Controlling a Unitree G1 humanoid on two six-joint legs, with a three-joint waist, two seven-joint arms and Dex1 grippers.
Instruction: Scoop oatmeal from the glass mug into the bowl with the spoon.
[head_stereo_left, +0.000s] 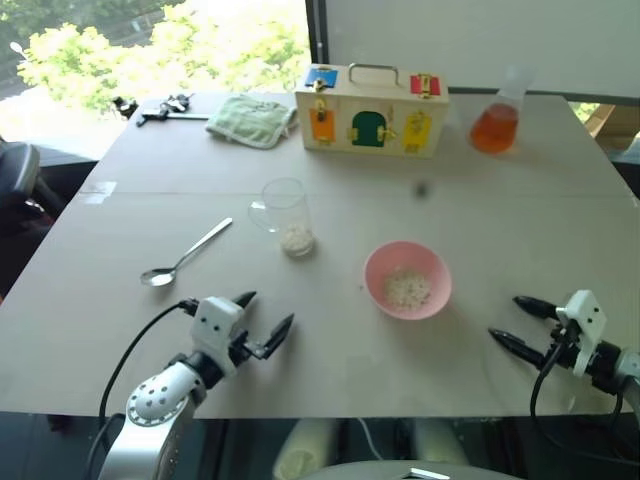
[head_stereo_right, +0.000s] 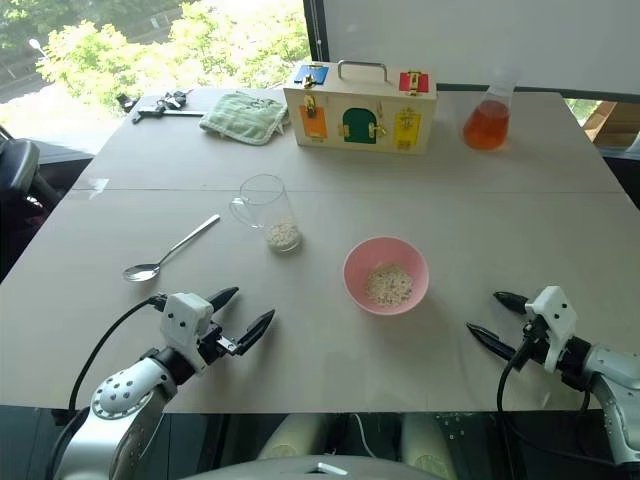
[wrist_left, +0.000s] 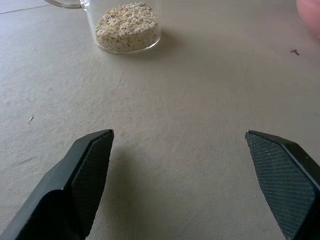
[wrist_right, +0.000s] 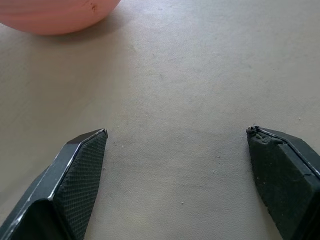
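The glass mug (head_stereo_left: 285, 215) stands upright mid-table with a low layer of oatmeal (head_stereo_left: 297, 238) at its bottom, its handle turned to the left. To its right sits the pink bowl (head_stereo_left: 407, 280) holding a small heap of oatmeal (head_stereo_left: 407, 288). The spoon (head_stereo_left: 184, 254) lies flat on the table left of the mug, its oval end toward me. My left gripper (head_stereo_left: 268, 322) rests open near the front edge, below the mug and right of the spoon, empty. My right gripper (head_stereo_left: 510, 322) is open and empty too, to the right of the bowl, pointing at it.
At the back stand a wooden box with coloured latches (head_stereo_left: 371, 112), a conical flask of orange liquid (head_stereo_left: 496, 122), a folded green cloth (head_stereo_left: 250, 119) and a small black tool (head_stereo_left: 160, 110). The grey table (head_stereo_left: 120, 330) ends just in front of my grippers.
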